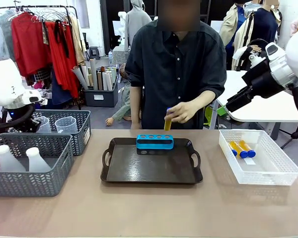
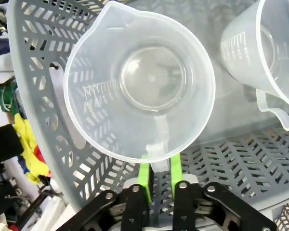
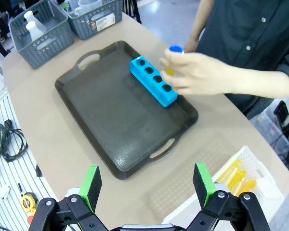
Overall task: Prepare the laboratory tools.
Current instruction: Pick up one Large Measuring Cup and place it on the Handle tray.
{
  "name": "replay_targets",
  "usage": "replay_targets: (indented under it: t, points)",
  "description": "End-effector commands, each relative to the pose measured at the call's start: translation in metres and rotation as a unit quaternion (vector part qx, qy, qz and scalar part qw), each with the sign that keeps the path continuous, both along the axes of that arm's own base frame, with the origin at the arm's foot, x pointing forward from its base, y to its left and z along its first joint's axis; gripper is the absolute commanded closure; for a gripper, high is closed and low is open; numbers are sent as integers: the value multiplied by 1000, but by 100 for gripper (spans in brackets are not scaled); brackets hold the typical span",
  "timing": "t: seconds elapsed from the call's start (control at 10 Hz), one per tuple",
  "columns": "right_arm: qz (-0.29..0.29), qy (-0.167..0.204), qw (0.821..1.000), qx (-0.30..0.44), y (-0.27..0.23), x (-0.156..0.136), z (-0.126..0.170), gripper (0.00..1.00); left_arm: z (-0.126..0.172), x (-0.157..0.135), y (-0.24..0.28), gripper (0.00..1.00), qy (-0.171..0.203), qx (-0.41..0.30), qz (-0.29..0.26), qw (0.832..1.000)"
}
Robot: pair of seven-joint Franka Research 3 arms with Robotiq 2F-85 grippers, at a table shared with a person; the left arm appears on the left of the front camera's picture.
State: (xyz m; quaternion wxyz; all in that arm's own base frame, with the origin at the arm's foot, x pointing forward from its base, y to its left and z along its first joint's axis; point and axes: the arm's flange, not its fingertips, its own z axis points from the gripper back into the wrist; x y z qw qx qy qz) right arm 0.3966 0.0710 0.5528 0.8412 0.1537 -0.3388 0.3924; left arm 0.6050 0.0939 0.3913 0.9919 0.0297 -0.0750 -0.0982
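Left wrist view, left pincer (image 2: 159, 177) clamped on beaker (image 2: 139, 82) handle, right pincer (image 3: 148, 180) raised, apart.

Legible txt: none; marks seen, all unreadable, listed below.
Measuring beaker (image 2: 139, 82), wall: moulded grad. scale, row of ticks w/ tiny raised digits beside them, left of the base; digits too faint to make out.
Second beaker (image 2: 274, 53), wall: grad. ticks in stacked short rows, left side; figs not readable.
Rear grey basket (image 1: 78, 146), right end wall: white sticker (image 1: 87, 135) w/ dark print; too small to read in front view.
Same sticker, right wrist view: white rect. on basket side, dark lines of print across it; blurred, no word or no. can be told.
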Motion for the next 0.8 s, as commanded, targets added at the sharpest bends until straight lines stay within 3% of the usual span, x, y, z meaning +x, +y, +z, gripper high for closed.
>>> replay_targets:
  t: [0.0, 0.4, 0.7]
  points:
    - [5, 1, 1000, 12, 0, 1, 1, 0, 9, -6, 2, 100, 5, -9, -14, 1000]
    - [5, 1, 1000, 12, 0, 1, 1, 0, 40, -17, 1, 100, -11, -20, -27, 999]
    - [5, 1, 1000, 12, 0, 1, 1, 0, 105, -34, -15, 100, -41, -30, -62, 997]
